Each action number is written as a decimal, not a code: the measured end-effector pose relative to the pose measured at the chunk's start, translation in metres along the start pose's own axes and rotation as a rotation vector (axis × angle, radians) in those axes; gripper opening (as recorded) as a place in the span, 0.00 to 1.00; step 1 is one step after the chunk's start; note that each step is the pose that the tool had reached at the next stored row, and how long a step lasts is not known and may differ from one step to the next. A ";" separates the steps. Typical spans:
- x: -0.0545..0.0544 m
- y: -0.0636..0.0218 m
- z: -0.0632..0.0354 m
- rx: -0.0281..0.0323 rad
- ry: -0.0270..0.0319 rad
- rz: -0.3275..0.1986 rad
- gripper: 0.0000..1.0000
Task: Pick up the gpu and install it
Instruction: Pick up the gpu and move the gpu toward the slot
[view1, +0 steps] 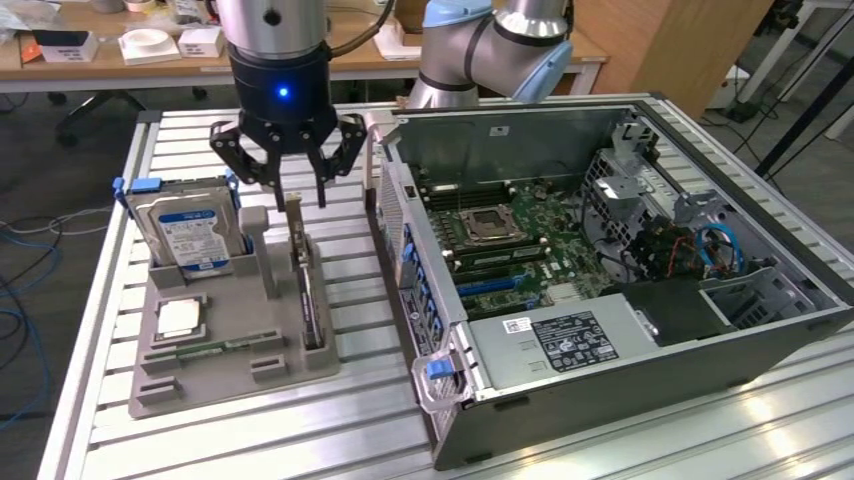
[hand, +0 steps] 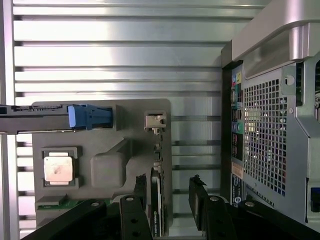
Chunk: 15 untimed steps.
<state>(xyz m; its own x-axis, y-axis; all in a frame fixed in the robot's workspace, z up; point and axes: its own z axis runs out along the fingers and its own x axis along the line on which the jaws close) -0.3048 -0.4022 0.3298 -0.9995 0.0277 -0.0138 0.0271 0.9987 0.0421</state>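
No writing can be read: the print on the hard drive's blue-and-white label and on the white-edged black sticker (view1: 571, 342) of the silver power-supply box is too small to make out.

A grey moulded plastic holder tray (view1: 274, 372) (hand: 135, 112) lies at the lower left of the exterior frame on a ribbed aluminium table (view1: 267, 445) (hand: 115, 50). In its slots and recesses are:
- the thick silver hard drive (view1: 187, 232) (hand: 35, 118), upright, with blue clips on its sides
- a square metal-topped processor chip (view1: 178, 318) (hand: 57, 168), flat in a pocket
- a narrow green memory stick (view1: 214, 350) (hand: 54, 202), flat along the tray's near edge
- the gpu (view1: 308, 290) (hand: 157, 192), a thin dark card standing on its long edge in a narrow slot on the tray's side nearest the case

The black multi-link gripper (view1: 304, 200) (hand: 167, 212), a blue light glowing on its body, hangs at the upper left of the exterior frame, directly over the far end of the gpu. Its jaws stand wide apart, one finger on either side of the card's edge, neither pressed against it.

The open grey metal computer case (view1: 534, 115) (hand: 270, 150) fills the right half of the exterior frame. Inside it are a green motherboard (view1: 527, 240) with a metal-framed socket, and blue cables (view1: 721, 248) beside a perforated cage.
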 end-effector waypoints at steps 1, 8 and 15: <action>0.000 0.0000 0.0005 0.0000 0.0000 0.000 0.47; 0.000 -0.0002 0.0038 -0.0001 -0.0001 0.000 0.47; 0.000 -0.0003 0.0072 0.0000 0.0000 0.000 0.47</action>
<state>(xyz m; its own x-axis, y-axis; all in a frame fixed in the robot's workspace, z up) -0.3048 -0.4022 0.3226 -0.9995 0.0277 -0.0138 0.0271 0.9987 0.0421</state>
